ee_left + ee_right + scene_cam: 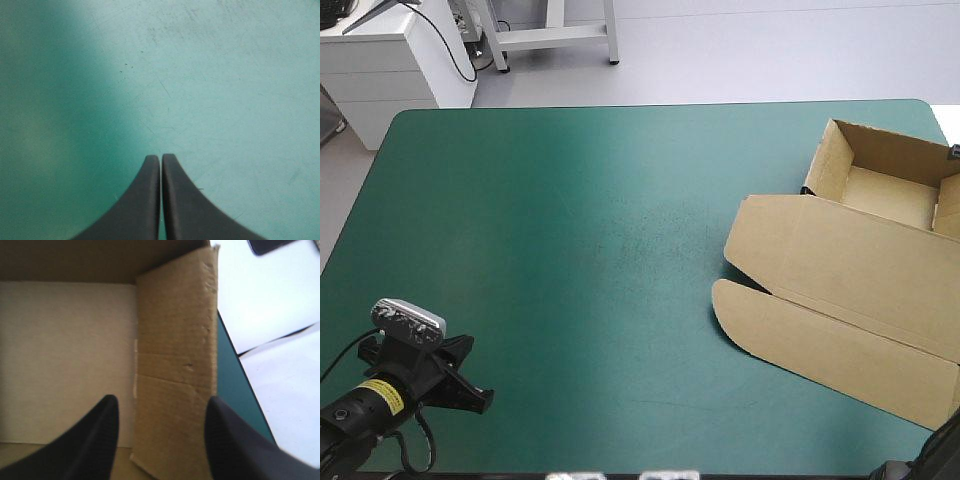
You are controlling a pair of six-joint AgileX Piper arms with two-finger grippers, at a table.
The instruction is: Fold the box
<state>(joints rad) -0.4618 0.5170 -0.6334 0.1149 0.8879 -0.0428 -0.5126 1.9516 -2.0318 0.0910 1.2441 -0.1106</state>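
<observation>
The brown box point(840, 290) lies at the table's right side as an open tray, its walls raised at the far right and its lid flat toward the table's middle. In the right wrist view my right gripper point(161, 405) is open over the tray's right wall point(175, 340), which stands between the black fingers with the tray floor point(65, 350) beside it. In the high view this gripper is out of the picture. My left gripper point(470, 378) is at the near left corner, far from the box. Its fingers point(160, 159) are shut over bare teal-green cover.
The table's right edge point(230, 370) runs just past the tray's wall, with pale floor beyond it. The teal-green cover point(570, 250) stretches between the left gripper and the box. A white cabinet point(390, 60) stands beyond the far left corner.
</observation>
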